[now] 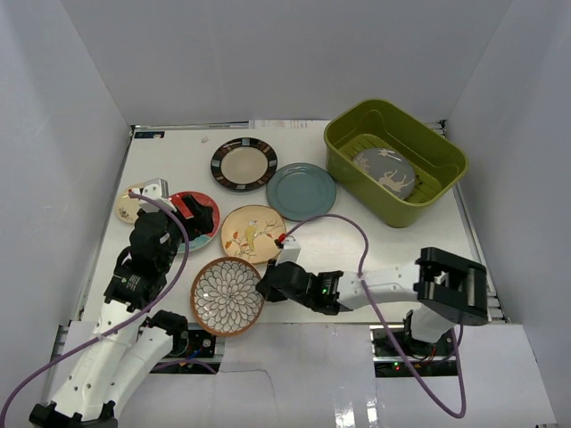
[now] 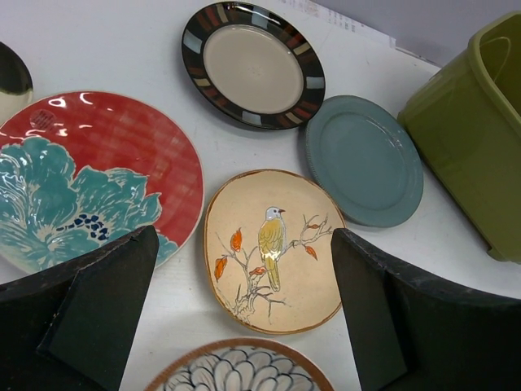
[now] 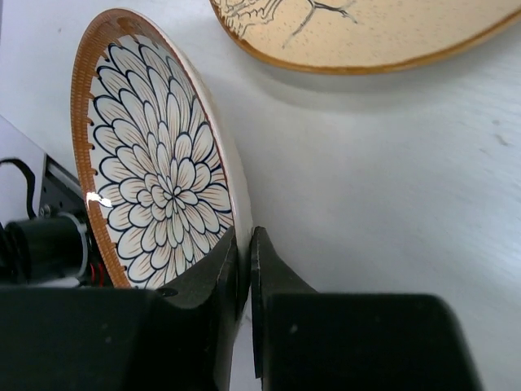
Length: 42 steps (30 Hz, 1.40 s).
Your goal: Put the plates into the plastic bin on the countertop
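Top external view first: the olive plastic bin (image 1: 368,183) sits at the far right of the white bench (image 1: 401,245), and the grey bird plate (image 1: 384,171) lies flat inside it. The other plates are out on the bench to its left. The striped-rim plate (image 1: 244,164) is farthest back, the teal plate (image 1: 301,191) is just beside the bin, and the tan bird plate (image 1: 252,234) is nearer the middle. The small cream plate (image 1: 125,209) is at the left, half hidden by the left arm (image 1: 143,259). At the near edge the right fingers (image 1: 265,283) reach in sideways to the right rim of the petal plate (image 1: 226,296).

Left wrist view: the left fingers (image 2: 244,236) are spread wide with nothing between them, hanging above the bench. Beneath them the red floral plate (image 2: 98,163) lies on the left and the tan bird plate in the middle, close but apart. The bin's corner shows at the right edge.

Right wrist view: the right fingers are clenched on the petal plate's rim, one on the patterned face and one on the underside. The plate stands tilted away from the bench here. Whether its far edge rests on the bench I cannot tell. The tan bird plate's edge lies near, not touching.
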### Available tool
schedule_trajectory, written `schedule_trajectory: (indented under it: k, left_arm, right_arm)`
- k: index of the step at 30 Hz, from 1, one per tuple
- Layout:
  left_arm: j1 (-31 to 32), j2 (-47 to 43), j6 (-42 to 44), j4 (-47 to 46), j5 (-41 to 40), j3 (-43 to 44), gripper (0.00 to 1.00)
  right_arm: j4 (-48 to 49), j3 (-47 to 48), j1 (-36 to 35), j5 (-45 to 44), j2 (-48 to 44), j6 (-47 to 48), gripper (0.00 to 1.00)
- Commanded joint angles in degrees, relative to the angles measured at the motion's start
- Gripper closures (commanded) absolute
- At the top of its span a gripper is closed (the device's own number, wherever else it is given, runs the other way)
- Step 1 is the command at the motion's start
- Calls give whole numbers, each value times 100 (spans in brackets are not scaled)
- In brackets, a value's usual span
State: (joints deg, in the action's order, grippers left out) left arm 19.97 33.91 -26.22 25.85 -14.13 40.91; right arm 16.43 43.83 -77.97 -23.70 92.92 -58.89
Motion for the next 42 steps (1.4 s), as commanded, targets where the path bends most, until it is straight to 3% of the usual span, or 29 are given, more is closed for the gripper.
schedule_trajectory:
  k: [1, 6, 8, 12, 16, 21, 24, 30, 42]
  left_arm:
    - [-37, -51, -24, 34, 51, 330, 2]
    - [-37, -42, 152, 96, -248, 559, 2]
    - [-37, -174, 109, 96, -257, 445, 2]
    - [-19, -359, 99, 70, -213, 119, 2]
    - [77, -368, 187, -150, 356, 58, 2]
    - [253, -280, 284, -238, 797, 5, 2]
    - [297, -79, 301, -238, 1096, 32, 2]
    - [341, 317, 319, -238, 1587, 67, 2]
    - [429, 414, 345, -238, 1545, 58, 2]
  right_arm:
    - [133, -85, -51, -424, -1185, 464, 92]
    - [-630, 282, 194, -618, -2286, 1169, 92]
    - [-851, 415, 650, -434, -2778, 1493, 92]
    - [-1334, 1168, 2237, -249, -3490, 2319, 92]
    - [-1590, 2066, 3795, -214, -3466, 3155, 92]
    - [-1634, 2708, 6105, 462, -2904, 3139, 92]
    - [-1827, 2902, 6932, 847, -2368, 2955, 92]
    - [-1818, 3228, 7954, 1498, -1410, 2620, 92]
    - [-1915, 2658, 8131, 1368, -547, 2497, 92]
